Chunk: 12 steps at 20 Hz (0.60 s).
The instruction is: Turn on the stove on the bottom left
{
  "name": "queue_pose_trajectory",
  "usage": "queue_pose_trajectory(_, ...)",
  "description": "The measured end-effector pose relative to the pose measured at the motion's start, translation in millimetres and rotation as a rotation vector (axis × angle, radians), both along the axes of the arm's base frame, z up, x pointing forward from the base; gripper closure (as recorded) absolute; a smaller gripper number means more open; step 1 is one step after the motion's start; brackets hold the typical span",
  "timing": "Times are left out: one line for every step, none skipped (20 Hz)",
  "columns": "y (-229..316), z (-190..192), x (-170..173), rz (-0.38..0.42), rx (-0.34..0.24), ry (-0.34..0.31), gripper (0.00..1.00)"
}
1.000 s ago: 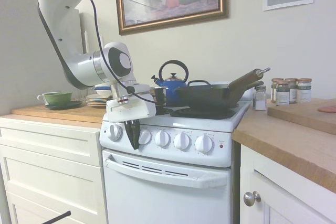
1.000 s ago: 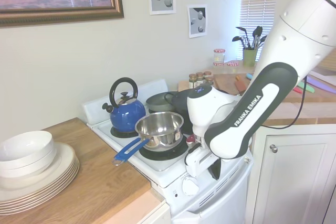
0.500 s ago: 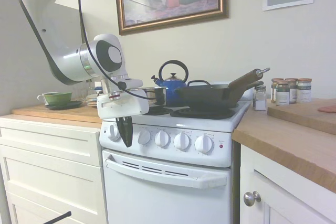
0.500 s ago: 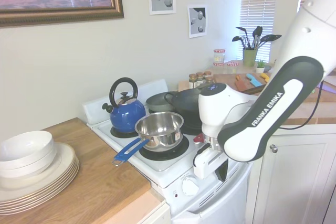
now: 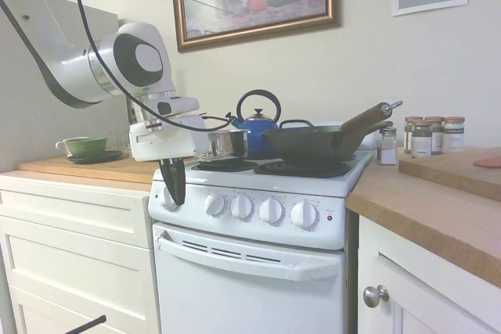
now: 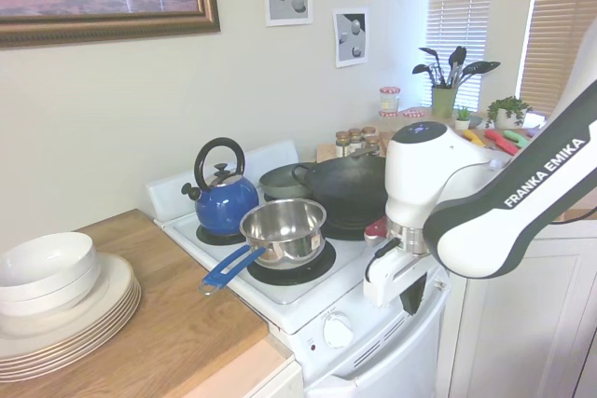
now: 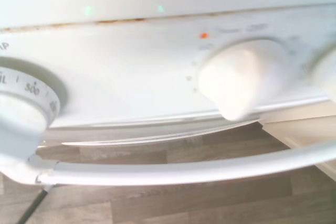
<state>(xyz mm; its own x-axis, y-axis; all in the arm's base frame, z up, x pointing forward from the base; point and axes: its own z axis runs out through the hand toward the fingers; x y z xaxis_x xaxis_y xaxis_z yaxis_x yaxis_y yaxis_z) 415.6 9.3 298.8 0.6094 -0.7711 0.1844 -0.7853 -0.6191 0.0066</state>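
Five round knobs line the stove [image 5: 258, 213] front horizontally; the hand [image 5: 173, 193] hangs fingers-together beside the leftmost.

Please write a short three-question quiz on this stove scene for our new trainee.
1. True or false: the gripper hangs in front of the leftmost knob on the stove.
2. What sits on the front burner nearest the plates? A) blue kettle B) steel saucepan with a blue handle C) dark wok
3. Fill in: the four knobs in plain sight stand in a row above the oven-door ____.

Key: 1 true. 2 B, the steel saucepan; the blue kettle is behind it and the dark wok further along. 3 handle.
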Motion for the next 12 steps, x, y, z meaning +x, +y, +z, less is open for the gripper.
queue_pose_trajectory(-2, 4, -3, -0.005, 0.006, -0.007, 1.00)
queue_pose_trajectory(-4, 7, -6, -0.009, 0.012, -0.013, 1.00)
queue_pose_trajectory(-6, 10, -9, -0.011, 0.017, -0.019, 1.00)
queue_pose_trajectory(-7, 13, -11, -0.013, 0.022, -0.024, 1.00)
queue_pose_trajectory(-8, 14, -13, -0.017, 0.027, -0.027, 0.00)
queue_pose_trajectory(-8, 15, -15, -0.022, 0.035, -0.028, 0.00)
queue_pose_trajectory(-7, 15, -16, -0.021, 0.043, -0.027, 0.00)
queue_pose_trajectory(-7, 17, -17, -0.019, 0.046, -0.030, 0.00)
queue_pose_trajectory(-7, 18, -17, -0.018, 0.048, -0.032, 0.00)
queue_pose_trajectory(-6, 18, -16, -0.018, 0.049, -0.033, 0.00)
queue_pose_trajectory(-6, 19, -16, -0.020, 0.052, -0.034, 0.00)
queue_pose_trajectory(-6, 19, -16, -0.021, 0.053, -0.035, 0.00)
